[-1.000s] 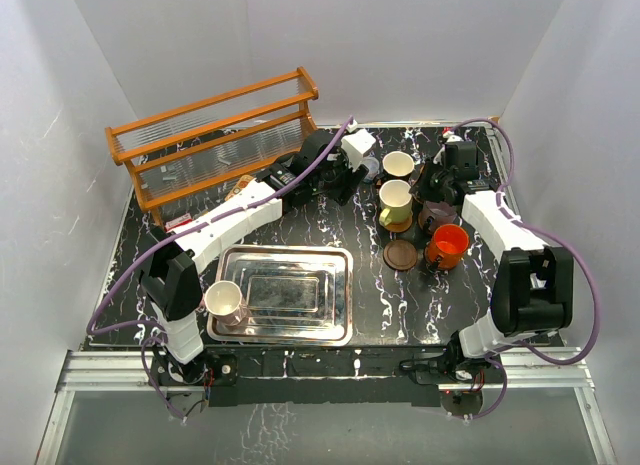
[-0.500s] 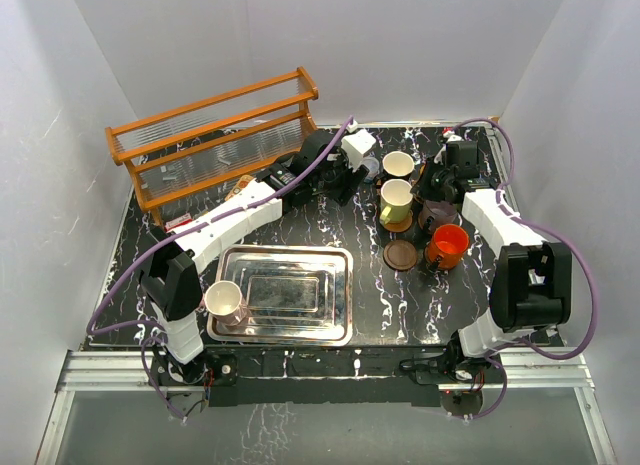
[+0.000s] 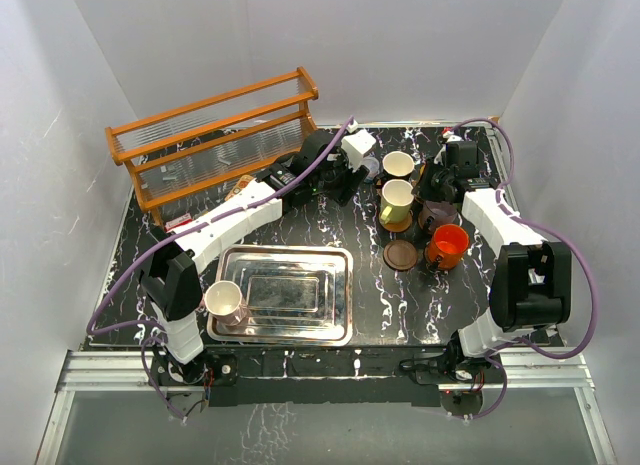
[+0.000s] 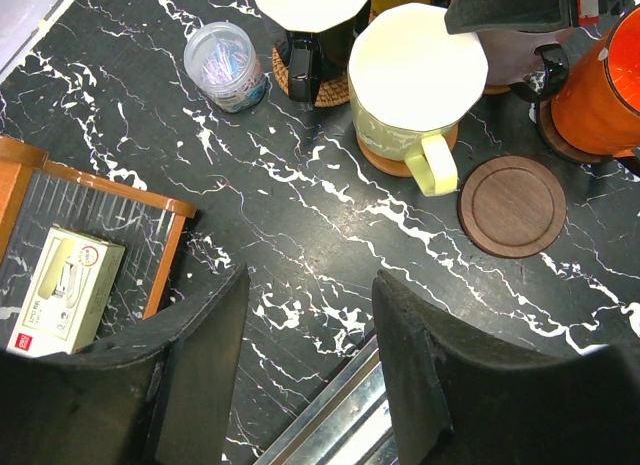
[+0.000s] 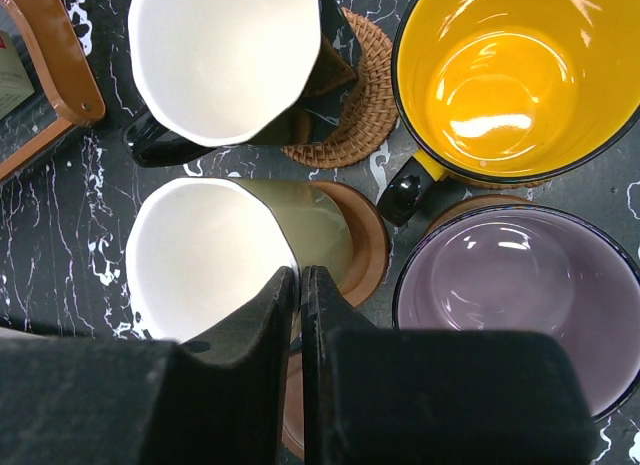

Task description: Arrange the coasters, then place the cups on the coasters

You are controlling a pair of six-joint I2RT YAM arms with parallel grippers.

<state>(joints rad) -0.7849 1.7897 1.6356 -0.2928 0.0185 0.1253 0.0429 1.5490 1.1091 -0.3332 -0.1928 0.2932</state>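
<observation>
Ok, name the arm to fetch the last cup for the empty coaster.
Left: the pale cup stands at the tray's left end, that arm's side; left pincer open and empty, right pincer shut.

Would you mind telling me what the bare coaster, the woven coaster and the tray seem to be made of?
Bare coaster: likely dark wood, matte, with faint grain and rings.
Woven coaster: probably rattan, with visible braided strands.
Tray: apparently polished metal, with mirror-like reflections.

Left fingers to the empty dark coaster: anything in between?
Nothing. In the left wrist view, only bare marbled tabletop lies between the open left fingers and the empty dark coaster.
</observation>
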